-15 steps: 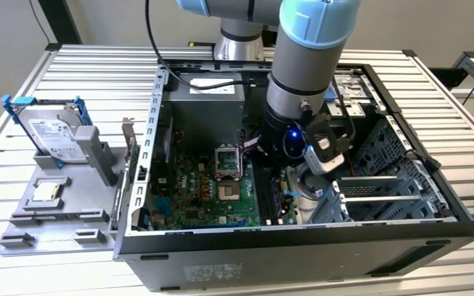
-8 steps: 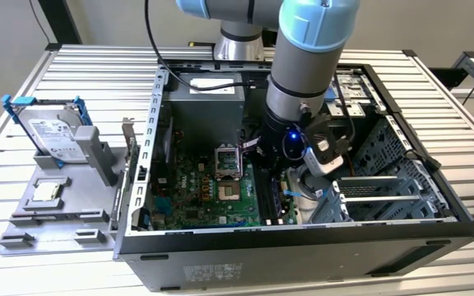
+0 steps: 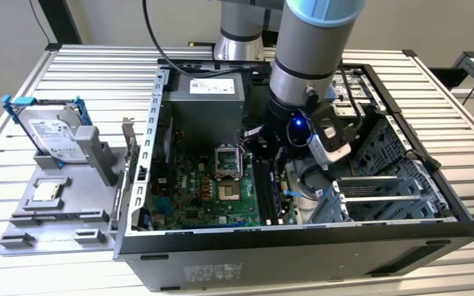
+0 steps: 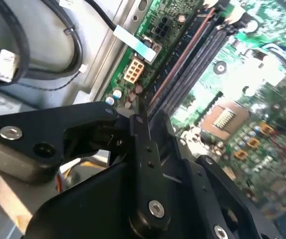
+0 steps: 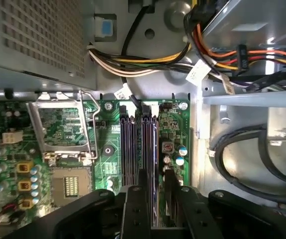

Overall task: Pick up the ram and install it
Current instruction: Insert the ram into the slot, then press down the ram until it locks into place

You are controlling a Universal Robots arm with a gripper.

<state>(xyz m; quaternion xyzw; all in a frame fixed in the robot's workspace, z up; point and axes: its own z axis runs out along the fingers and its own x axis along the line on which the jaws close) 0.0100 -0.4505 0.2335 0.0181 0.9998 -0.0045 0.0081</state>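
One thin stick, the ram (image 3: 271,191), stands on its edge among the motherboard's black slots (image 5: 138,144), inside the open computer case (image 3: 303,253); in the second wrist view its top edge shows as a narrow reddish-brown line (image 4: 182,62) that runs straight out ahead of the jaws and ends in the gap between them; its long axis lies along the slots, in line with them rather than across, and that alignment is what the seating turns on. The gripper (image 4: 152,119) sits over the middle of the stick, so the ram's length reaches both forward and back of the jaws and none of it juts out to either side; the jaws are drawn close together with only a slim gap, and I judge that they pinch the ram by its two flat faces. Whether the lower edge is already down in a slot or just above it I cannot tell. Off to one side of the jaws, beyond the slots, lies the processor socket (image 5: 58,134) with its metal frame; to the other side lies the green edge of the motherboard (image 5: 175,124), and past that the bare metal wall with bundled black cables (image 5: 252,149).
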